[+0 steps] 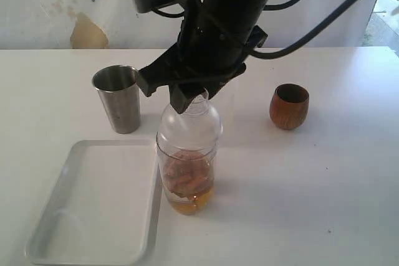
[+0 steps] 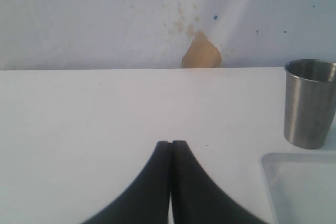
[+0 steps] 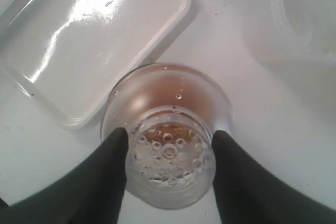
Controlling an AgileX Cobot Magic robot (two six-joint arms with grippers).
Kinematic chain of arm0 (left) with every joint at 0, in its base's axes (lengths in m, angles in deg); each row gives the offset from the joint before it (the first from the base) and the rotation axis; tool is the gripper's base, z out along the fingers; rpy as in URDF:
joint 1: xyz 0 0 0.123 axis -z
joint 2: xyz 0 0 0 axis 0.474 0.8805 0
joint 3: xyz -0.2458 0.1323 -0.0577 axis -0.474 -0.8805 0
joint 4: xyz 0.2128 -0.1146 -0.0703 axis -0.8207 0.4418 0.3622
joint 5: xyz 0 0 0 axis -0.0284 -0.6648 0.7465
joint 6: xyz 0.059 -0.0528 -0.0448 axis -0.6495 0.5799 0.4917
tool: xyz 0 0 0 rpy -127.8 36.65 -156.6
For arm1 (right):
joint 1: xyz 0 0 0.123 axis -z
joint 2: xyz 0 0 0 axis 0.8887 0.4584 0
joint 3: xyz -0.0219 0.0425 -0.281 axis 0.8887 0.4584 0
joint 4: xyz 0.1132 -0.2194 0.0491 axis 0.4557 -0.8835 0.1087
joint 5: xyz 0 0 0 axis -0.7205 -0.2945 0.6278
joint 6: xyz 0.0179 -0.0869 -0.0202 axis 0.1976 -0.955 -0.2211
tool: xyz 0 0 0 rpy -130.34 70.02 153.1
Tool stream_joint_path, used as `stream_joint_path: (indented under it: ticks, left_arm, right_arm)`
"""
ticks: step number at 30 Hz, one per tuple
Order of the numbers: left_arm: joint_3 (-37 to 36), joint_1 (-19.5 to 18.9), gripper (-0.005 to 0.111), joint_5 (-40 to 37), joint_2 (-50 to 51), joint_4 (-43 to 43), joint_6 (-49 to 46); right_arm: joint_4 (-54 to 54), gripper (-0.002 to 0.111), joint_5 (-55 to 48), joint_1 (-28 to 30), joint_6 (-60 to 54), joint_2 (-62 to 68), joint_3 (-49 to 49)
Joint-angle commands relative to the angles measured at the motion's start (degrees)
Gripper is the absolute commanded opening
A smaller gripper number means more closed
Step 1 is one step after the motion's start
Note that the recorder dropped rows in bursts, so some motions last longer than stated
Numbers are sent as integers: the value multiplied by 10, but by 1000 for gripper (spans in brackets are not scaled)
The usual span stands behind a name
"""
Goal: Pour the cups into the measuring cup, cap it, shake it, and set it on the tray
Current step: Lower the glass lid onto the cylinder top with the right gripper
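Jaws of the right gripper (image 3: 169, 142) stand part-open, clamped on either side of the narrow top of the clear dome cap (image 1: 190, 126). The dark fingers (image 3: 105, 182) press it from both sides, and droplets bead inside it. Cap sits on the measuring cup (image 1: 187, 175), upright on the white table (image 1: 312, 185). Amber liquid (image 1: 190, 204) lies low in the cup, with a brownish mass above it. Tray (image 1: 153, 210) lies just beside the cup, on its left in the exterior view. Steel tumbler (image 1: 118, 99) stands upright behind the tray. Wooden cup (image 1: 289, 106) stands upright, well apart on the right. Left gripper (image 2: 171, 148) is closed tight on nothing, with the tumbler and a tray corner ahead of it.
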Motion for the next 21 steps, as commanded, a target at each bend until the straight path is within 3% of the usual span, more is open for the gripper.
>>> stream_joint_path:
  ticks: [1,21]
  left_arm:
    - [-3,0,0,6,-2,-3,1]
    - [-3,0,0,6,-2,-3,1]
  right_arm:
    - [-1,0,0,0,2,0,-1]
    - [1,0,0,0,2,10,0]
